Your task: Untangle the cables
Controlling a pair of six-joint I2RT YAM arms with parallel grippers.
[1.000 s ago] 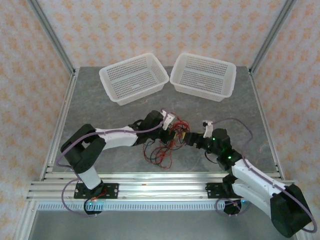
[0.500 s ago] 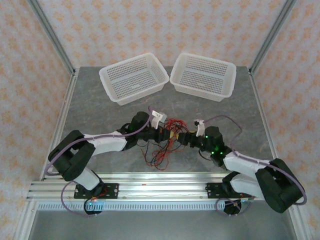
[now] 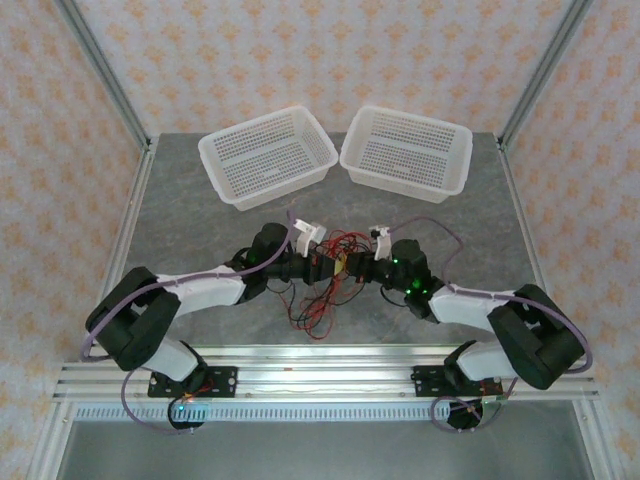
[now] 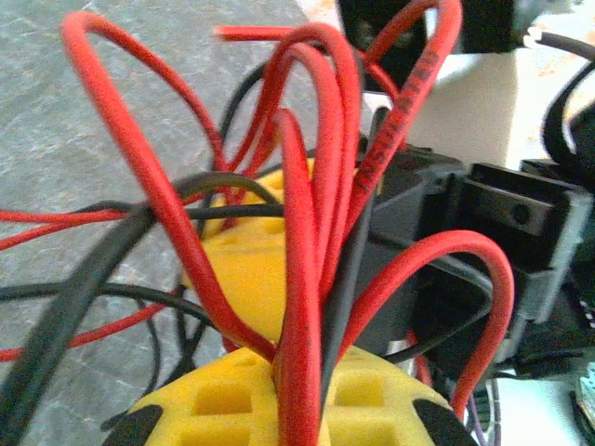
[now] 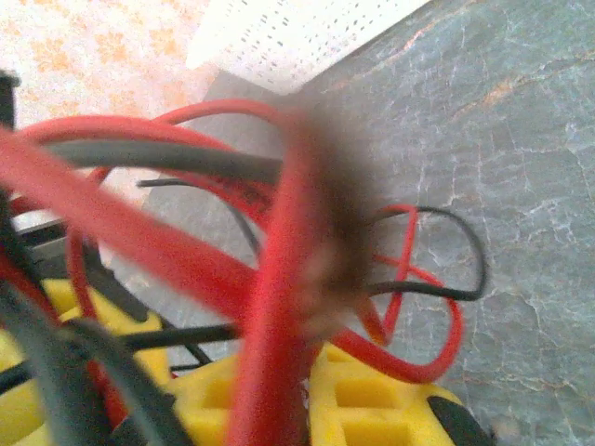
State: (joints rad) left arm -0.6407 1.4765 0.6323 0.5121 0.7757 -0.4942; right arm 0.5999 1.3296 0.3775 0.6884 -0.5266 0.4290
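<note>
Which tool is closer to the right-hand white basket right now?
Right. The right tool is at the cables, nearer than that basket and slightly to its left. The left tool meets it from further left, so it is farther away.

Bright, even light throughout; the overhead view is sharp, while both wrist views are partly out of focus.

From above, soft diffuse light leaves only faint shadows under the arms on the grey counter [image 3: 180,230], and the two white baskets [image 3: 395,178] look nearly washed out. In the left wrist view the cables [image 4: 302,279] nearest the lens are soft-edged, and the upper right corner is bleached pale. In the right wrist view a red strand [image 5: 279,325] close to the lens smears into a brownish blur, but the counter's veining behind it is fairly crisp.
</note>
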